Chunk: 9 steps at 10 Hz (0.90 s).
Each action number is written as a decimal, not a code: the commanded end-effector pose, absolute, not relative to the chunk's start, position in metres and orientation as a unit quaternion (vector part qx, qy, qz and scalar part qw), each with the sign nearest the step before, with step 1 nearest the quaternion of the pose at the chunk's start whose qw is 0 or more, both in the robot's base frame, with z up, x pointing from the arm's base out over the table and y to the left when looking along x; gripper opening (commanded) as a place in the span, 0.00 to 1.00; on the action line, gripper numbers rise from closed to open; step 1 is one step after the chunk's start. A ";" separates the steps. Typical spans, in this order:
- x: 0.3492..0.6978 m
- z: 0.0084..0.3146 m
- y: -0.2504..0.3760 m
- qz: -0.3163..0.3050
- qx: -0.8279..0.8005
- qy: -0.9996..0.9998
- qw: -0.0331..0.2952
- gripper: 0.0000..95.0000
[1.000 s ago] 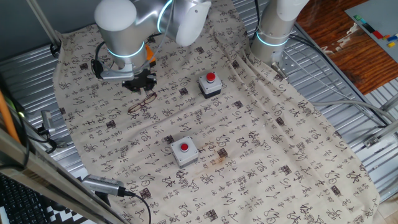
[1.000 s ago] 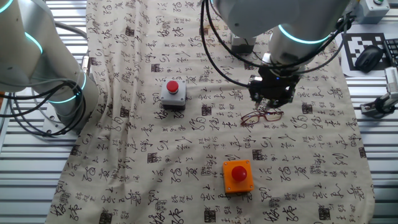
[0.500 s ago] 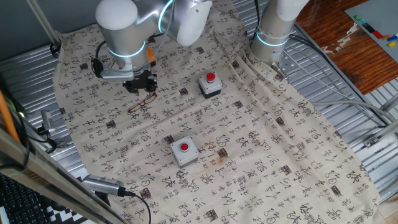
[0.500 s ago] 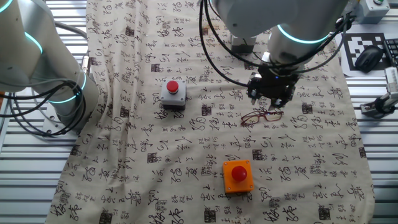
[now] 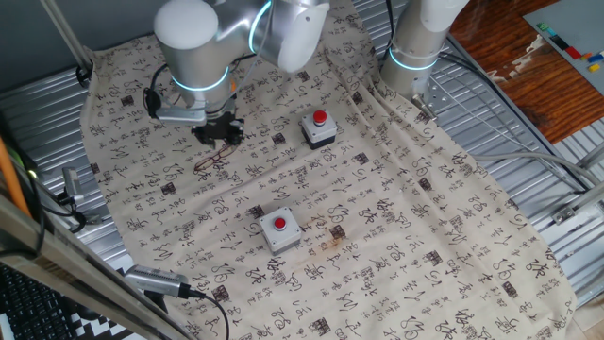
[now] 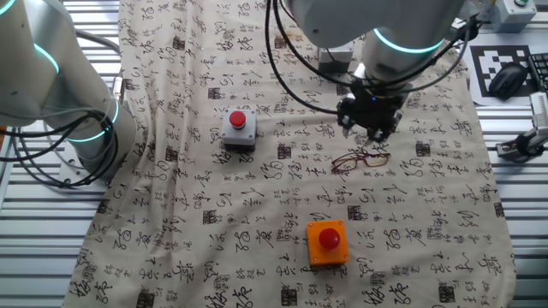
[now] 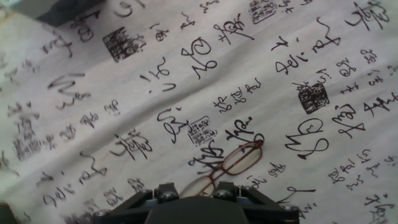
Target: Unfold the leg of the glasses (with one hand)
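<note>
The glasses point(image 5: 215, 157) point(image 6: 360, 160) point(image 7: 225, 167) were a small, thin pair with a dark reddish-brown wire frame and clear lenses. They lay flat on the printed cloth point(image 6: 257, 214), nothing gripping them, set at a slant across the black characters. In the hand view the two oval lenses sat side by side. Whether the legs were folded could not be told.

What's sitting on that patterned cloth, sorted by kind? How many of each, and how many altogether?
Glasses: 1, the glasses, lying beside the end effector.
Grey button boxes with a red button: 2, one and another.
Orange button box with a red button: 1.
Total: 4 things on the cloth.
</note>
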<state>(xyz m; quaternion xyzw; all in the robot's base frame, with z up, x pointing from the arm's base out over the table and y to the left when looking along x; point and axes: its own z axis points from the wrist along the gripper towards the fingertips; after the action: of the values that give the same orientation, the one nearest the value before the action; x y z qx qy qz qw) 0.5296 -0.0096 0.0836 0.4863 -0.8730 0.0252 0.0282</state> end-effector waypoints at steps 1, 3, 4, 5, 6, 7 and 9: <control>0.528 0.086 -0.008 0.030 0.404 -0.914 0.029 0.40; 0.528 0.086 -0.008 0.029 0.360 -0.932 0.027 0.40; 0.528 0.086 -0.008 0.031 0.341 -0.939 0.027 0.40; 0.528 0.086 -0.008 0.037 0.326 -0.944 0.030 0.40; 0.528 0.086 -0.008 0.040 0.324 -0.945 0.031 0.40; 0.530 0.087 -0.011 0.041 0.329 -0.943 0.032 0.40; 0.540 0.085 -0.026 0.033 0.350 -0.936 0.033 0.40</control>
<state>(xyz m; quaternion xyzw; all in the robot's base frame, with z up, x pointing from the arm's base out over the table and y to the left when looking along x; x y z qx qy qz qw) 0.5398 -0.0290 0.0851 0.3235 -0.9447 0.0433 0.0328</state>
